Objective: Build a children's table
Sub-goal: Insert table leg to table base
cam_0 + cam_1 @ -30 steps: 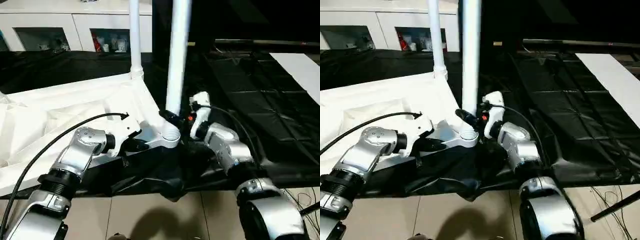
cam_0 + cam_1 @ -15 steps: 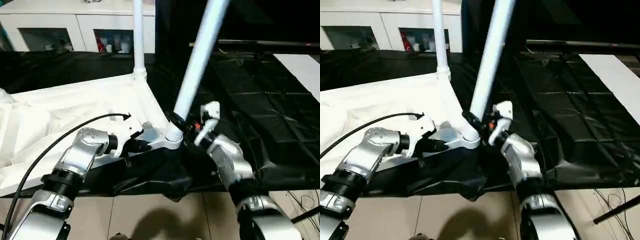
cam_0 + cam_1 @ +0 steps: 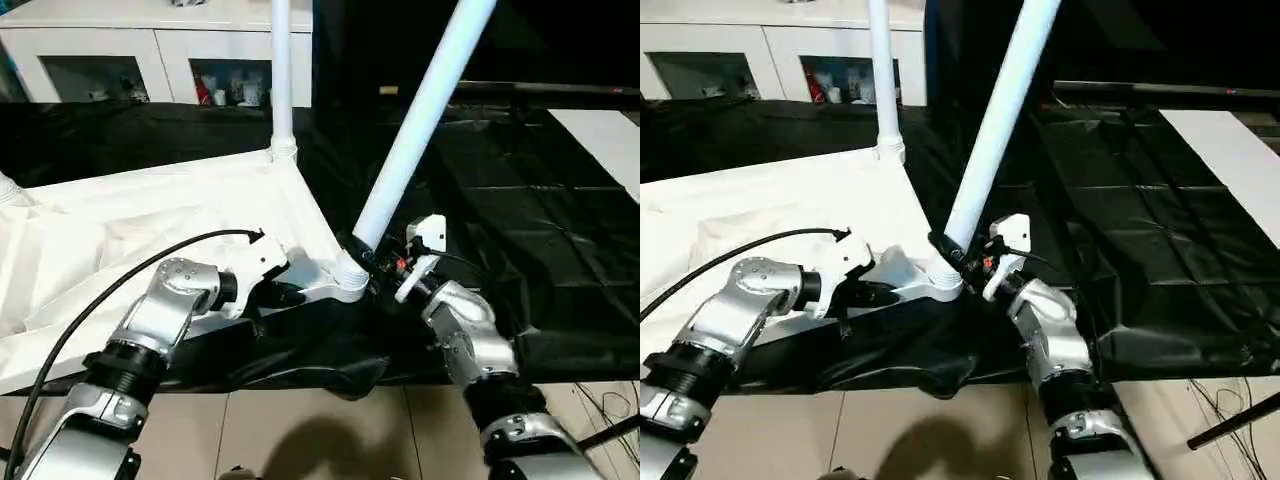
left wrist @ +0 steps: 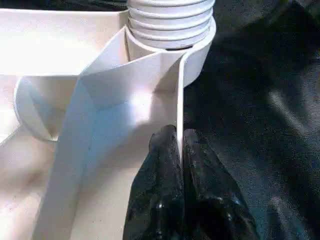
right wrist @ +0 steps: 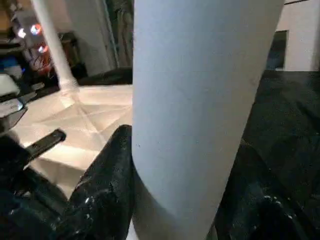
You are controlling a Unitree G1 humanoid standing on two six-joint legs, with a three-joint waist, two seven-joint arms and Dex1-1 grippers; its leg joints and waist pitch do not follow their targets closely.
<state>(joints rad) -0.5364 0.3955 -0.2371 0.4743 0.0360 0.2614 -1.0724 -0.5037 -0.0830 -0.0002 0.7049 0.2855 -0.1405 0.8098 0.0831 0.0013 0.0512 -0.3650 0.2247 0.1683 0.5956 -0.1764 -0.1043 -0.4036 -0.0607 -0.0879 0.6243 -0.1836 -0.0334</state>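
Black sheeting (image 3: pixel 520 200) is spread beneath the upturned tabletop (image 3: pixel 150 215). Leg (image 3: pixel 420 120): foot at the near corner socket (image 3: pixel 348 272), long axis leaning toward 1 o'clock, clamped by the right claw (image 3: pixel 372 262). Left claw (image 4: pixel 179 145): pinched together on the rim rib, as the wrist view alone discloses.

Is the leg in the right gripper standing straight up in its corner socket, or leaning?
Leaning. The leg slants right from the corner socket, unlike the upright far leg. Right gripper clasps its base.
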